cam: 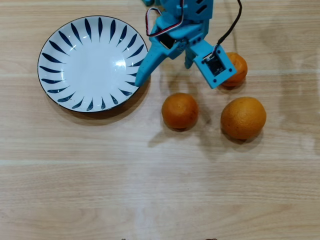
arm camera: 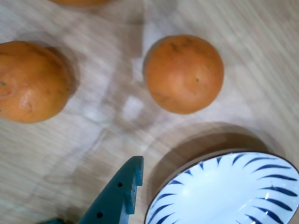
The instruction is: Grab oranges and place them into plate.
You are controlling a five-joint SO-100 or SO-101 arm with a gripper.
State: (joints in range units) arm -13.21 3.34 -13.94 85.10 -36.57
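Three oranges lie on the wooden table to the right of the plate (cam: 60, 46). In the overhead view a small one (cam: 180, 111) is in the middle, a larger, paler one (cam: 243, 117) is to its right, and a third (cam: 238, 68) is partly hidden behind the arm's camera mount. My blue gripper (cam: 163, 74) hangs open and empty above the table between the plate's right rim and the middle orange. One fingertip (cam: 140, 80) is over the plate's edge. The wrist view shows that finger (arm camera: 119, 196), the middle orange (arm camera: 183, 73), the larger orange (arm camera: 30, 81) and the empty plate (arm camera: 233, 186).
The arm's blue body (cam: 182, 20) and a black cable (cam: 231, 27) come in from the top edge. The wooden table (cam: 160, 190) stretches toward the bottom of the overhead view.
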